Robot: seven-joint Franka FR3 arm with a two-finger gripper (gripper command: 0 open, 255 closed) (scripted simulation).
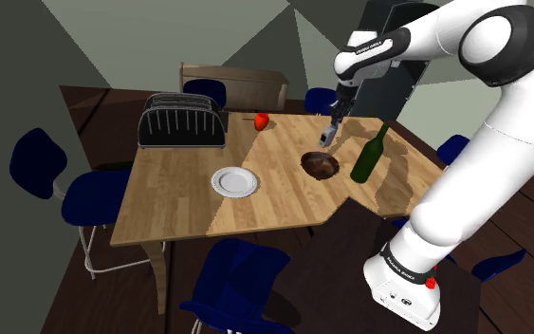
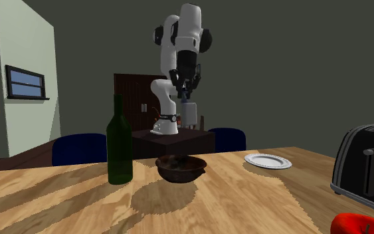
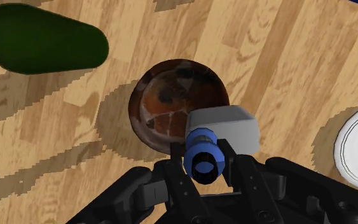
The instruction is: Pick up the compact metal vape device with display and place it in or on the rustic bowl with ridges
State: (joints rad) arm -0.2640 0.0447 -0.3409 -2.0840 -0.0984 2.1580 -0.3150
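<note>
The tool (image 3: 204, 172) pinched the grey, blue-tipped vape device (image 3: 228, 127) between its fingers and held it in the air above the brown ridged bowl (image 3: 165, 105) on the wooden counter (image 3: 285, 57), apparently lined up so a release would drop it inside.

We are viewing an arm (image 1: 464, 180) built of rounded, glossy white links. We are noting dark grey bands (image 1: 513, 33) capping the joints, two of them carrying small white lettering too fine for reading. A small red dot (image 1: 431, 282) is showing on the white base (image 1: 397, 299). The gripper (image 1: 324, 139) is appearing all black, with blocky, angular fingers (image 3: 236, 172).
</note>
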